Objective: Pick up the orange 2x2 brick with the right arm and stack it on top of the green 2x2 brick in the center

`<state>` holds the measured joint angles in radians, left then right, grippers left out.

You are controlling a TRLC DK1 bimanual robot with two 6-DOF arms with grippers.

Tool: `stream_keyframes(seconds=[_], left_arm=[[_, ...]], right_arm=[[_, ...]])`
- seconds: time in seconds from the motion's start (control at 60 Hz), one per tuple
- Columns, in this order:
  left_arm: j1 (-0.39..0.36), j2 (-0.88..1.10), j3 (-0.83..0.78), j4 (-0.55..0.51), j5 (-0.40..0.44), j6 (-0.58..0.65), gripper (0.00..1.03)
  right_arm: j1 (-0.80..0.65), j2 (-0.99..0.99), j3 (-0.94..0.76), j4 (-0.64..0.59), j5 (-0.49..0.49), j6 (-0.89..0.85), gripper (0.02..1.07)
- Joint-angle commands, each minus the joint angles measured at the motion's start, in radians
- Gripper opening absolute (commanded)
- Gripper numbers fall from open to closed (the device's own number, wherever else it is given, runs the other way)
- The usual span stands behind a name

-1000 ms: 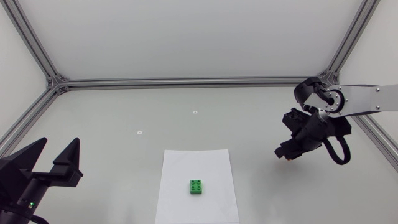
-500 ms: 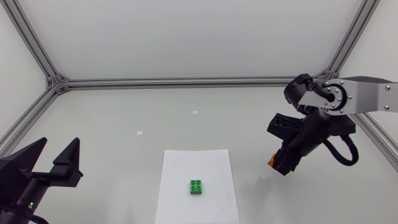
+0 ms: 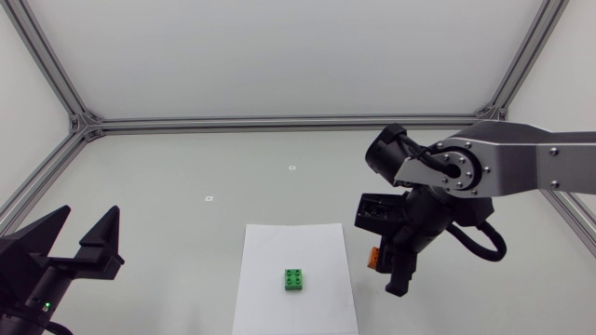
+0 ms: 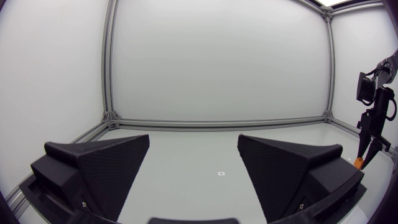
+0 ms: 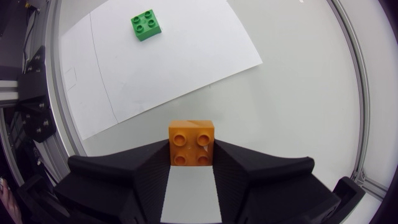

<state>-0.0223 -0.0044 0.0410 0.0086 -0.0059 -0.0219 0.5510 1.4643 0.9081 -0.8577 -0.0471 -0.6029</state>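
Head: my right arm holds the orange brick just right of the paper — green brick sits on the paper. Left wrist: left gripper wide open, empty. Right wrist: right gripper clamped on the orange brick.

The light was bright, even and diffuse, falling from above on the pale table. In the head view shadows were faint: a soft smudge lay under the right gripper in the lower right of the frame, and a thin dark edge sat beside the green brick. The white sheet looked only slightly brighter than the table. Both wrist views bowed the frame rails strongly toward their edges. The orange brick was sharp, with soft highlights on its studs.
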Motion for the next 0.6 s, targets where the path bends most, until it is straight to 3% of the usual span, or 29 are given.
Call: stream_keyframes(seconds=[0.0,0.233,0.583], left_arm=[[0.004,-0.008,-0.041,-0.015,0.004,0.013,0.99],[0.004,-0.008,-0.041,-0.015,0.004,0.013,0.99],[0.004,-0.008,-0.041,-0.015,0.004,0.013,0.99]], right_arm=[[0.063,-0.01,0.028,-0.01,0.009,0.011,0.22],[0.221,0.019,0.081,-0.001,0.032,0.014,0.22],[0.336,0.18,0.178,0.048,0.056,-0.001,0.22]])
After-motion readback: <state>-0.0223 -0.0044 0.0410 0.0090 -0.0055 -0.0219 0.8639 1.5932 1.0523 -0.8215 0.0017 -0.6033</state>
